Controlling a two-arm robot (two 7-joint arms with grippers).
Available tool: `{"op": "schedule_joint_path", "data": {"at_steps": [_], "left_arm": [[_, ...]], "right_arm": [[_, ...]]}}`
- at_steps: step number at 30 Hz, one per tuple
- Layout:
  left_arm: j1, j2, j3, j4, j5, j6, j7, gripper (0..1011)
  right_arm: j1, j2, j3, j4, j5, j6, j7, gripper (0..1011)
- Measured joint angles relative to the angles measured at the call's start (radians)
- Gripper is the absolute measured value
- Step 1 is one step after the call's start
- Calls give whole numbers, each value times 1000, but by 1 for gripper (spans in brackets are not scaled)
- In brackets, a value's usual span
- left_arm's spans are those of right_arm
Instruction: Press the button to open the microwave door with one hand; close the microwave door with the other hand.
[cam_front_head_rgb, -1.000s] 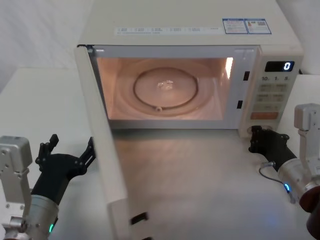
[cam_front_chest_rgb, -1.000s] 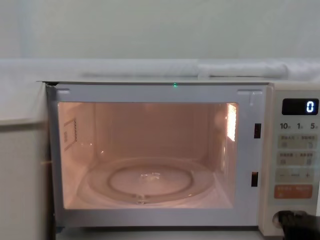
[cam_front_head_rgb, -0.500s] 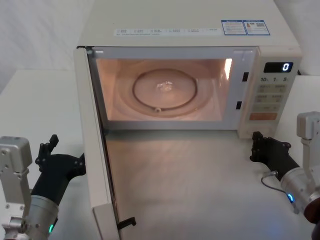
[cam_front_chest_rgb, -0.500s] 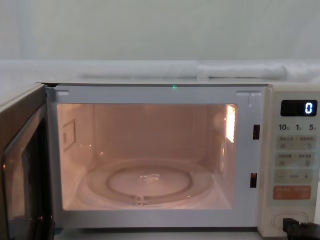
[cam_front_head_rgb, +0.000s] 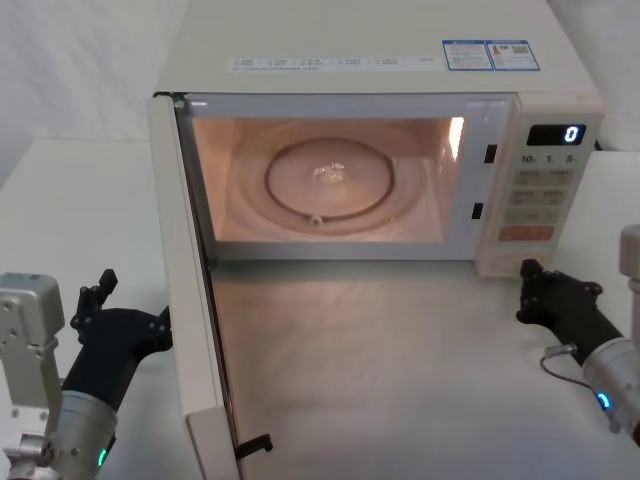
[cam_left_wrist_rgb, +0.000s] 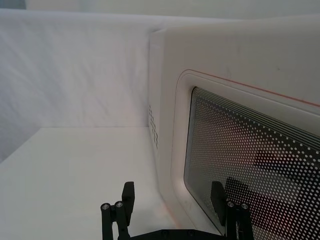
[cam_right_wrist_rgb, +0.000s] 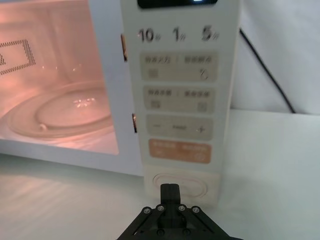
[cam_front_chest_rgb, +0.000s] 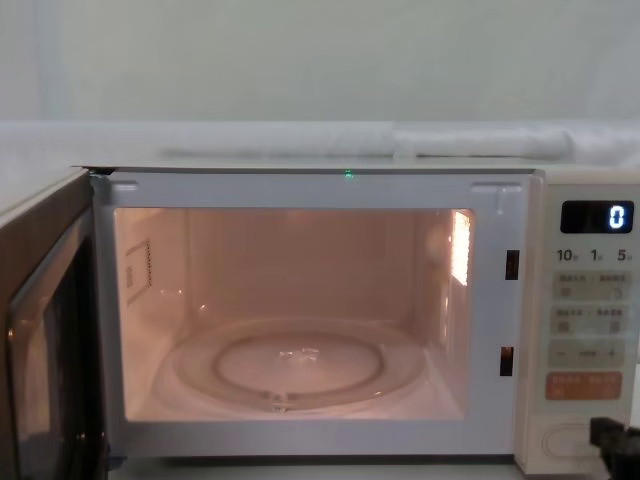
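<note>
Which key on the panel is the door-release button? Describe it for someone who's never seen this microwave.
Find the microwave's narrow control panel, right of the lit cavity. Go to its very bottom: the button is a wide cream oval with a thin outline, unlabelled, directly under the orange rectangular key. The keys above are small and labelled.

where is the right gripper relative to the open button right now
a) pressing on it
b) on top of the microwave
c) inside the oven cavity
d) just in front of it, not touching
d: in the right wrist view the right gripper, fingers together, sits just short of the button, and in the head view it stands apart from the control panel, with the microwave door open.
</note>
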Motion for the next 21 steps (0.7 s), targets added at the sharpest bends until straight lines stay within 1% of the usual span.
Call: {"op": "schedule_joint_path", "data": {"at_steps": [4, 5, 6, 8, 12, 17, 21], "left_arm": [[0, 0, 0, 0, 0, 0, 0, 1001], [0, 0, 0, 0, 0, 0, 0, 1001], [0, 0, 0, 0, 0, 0, 0, 1001], [0, 0, 0, 0, 0, 0, 0, 1001], [0, 0, 0, 0, 0, 0, 0, 1001], [0, 0, 0, 0, 0, 0, 0, 1001], [0, 0, 0, 0, 0, 0, 0, 1001]], "right_arm": [[-19, 20, 17, -46, 1, 9, -3, 0], [-19, 20, 17, -46, 1, 9, -3, 0], [-27, 27, 27, -63, 1, 11, -6, 0], [-35, 33, 38, -80, 3, 12, -10, 0], [-56, 50, 76, -118, 11, 12, -19, 0], [-68, 64, 117, -132, 24, 9, -22, 0], [-67, 71, 136, -127, 35, 6, -18, 0]]}}
